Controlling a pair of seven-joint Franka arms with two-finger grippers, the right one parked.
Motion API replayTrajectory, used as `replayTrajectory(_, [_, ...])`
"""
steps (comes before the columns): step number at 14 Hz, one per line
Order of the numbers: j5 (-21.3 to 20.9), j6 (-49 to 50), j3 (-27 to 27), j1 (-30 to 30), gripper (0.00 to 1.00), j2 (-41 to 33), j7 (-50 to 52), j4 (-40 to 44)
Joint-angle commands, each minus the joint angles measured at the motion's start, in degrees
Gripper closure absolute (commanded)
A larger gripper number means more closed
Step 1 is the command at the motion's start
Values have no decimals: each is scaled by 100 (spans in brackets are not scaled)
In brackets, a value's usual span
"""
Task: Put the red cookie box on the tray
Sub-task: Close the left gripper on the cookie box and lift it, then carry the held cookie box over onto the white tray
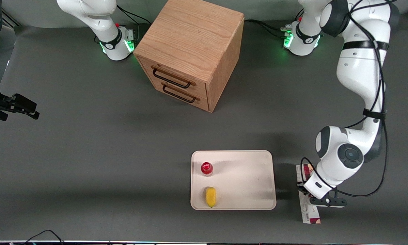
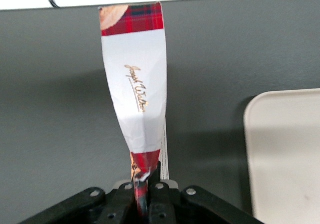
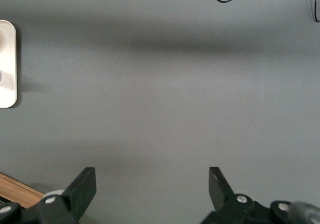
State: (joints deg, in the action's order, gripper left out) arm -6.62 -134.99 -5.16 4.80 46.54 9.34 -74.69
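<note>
Front view, gripper (image 1: 310,191) clamped on red cookie box (image 1: 309,211) near table's front edge, beside tray (image 1: 248,170) at working arm's end.

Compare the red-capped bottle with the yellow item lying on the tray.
The red-capped bottle stands upright and looks round from above; the yellow item lies flat and is elongated. The bottle is farther from the front camera, the yellow item nearer. Both sit on the tray, apart. The gripper is shut on the red cookie box beside the tray.
</note>
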Motion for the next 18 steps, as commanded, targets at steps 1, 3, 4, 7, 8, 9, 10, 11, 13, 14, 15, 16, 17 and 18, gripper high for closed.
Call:
replayTrajectory(1, [117, 814, -142, 39, 100, -557, -73, 173])
replayTrajectory(3, [256, 1192, -335, 91, 100, -594, 41, 515])
replayTrajectory(4, [327, 1351, -362, 152, 100, -568, 181, 709])
replayTrajectory(7, [328, 1134, -617, 442, 100, -322, 751, 965])
replayTrajectory(8, [328, 933, -617, 539, 100, -217, 850, 922])
replayTrajectory(9, [284, 748, -617, 644, 100, -85, 903, 869])
replayTrajectory(10, [214, 563, -617, 715, 100, 21, 1051, 764])
replayTrajectory(11, [40, 327, -617, 776, 100, 117, 1209, 650])
replayTrajectory(13, [-461, 61, -617, 838, 100, 302, 1482, 465])
replayTrajectory(14, [-637, 52, -617, 839, 100, 364, 1562, 438])
replayTrajectory(15, [-682, 52, -617, 847, 100, 399, 1615, 421])
replayTrajectory(16, [-674, 52, -617, 847, 100, 434, 1667, 412])
replayTrajectory(17, [-674, 52, -617, 839, 100, 443, 1668, 368])
replayTrajectory(18, [-639, 52, -609, 839, 100, 452, 1668, 350])
